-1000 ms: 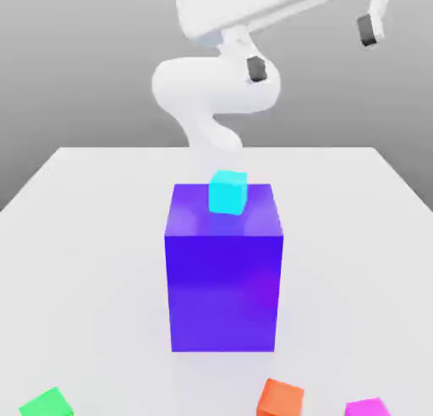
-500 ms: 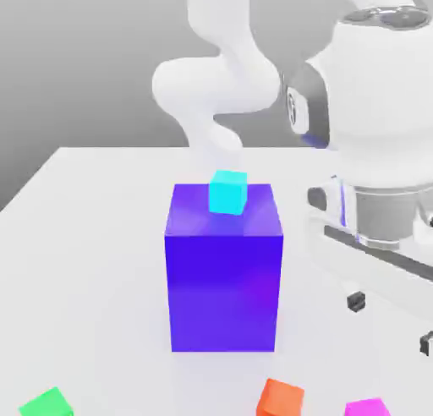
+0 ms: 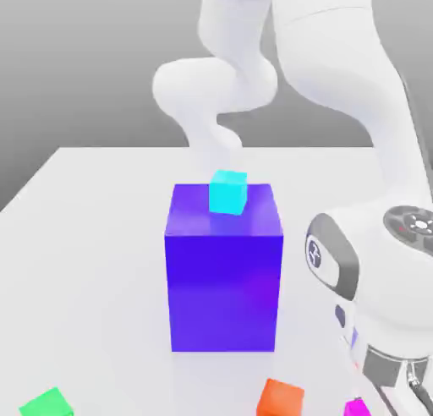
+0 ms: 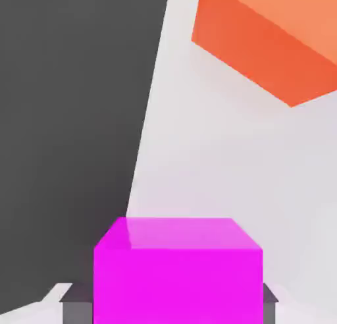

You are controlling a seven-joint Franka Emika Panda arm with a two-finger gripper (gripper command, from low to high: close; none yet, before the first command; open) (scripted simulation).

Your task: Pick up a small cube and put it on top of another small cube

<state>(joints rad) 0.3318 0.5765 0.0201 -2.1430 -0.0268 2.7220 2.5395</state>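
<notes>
The small magenta cube [image 4: 178, 270] rests on the white table, and a sliver of it [image 3: 356, 407] shows at the lower edge of the exterior view's right, beside the lowered hand. My gripper [image 4: 172, 308] is down over it, with a dark finger pad [image 4: 74, 311] pressed flat against one side and the other pad against the opposite side. The jaws are shut on this cube. A small orange cube [image 3: 281, 398] [image 4: 276, 39] lies close beside it on the table.
A tall blue-purple block [image 3: 223, 270] stands mid-table with a small cyan cube [image 3: 227, 192] on top. A small green cube [image 3: 46, 403] sits at the front of the exterior view's left. The white table [image 3: 84, 237] ends close to the magenta cube.
The arm swung down from high above to the table's front on the exterior view's right. The fingers went from wide open to closed against the magenta cube.
</notes>
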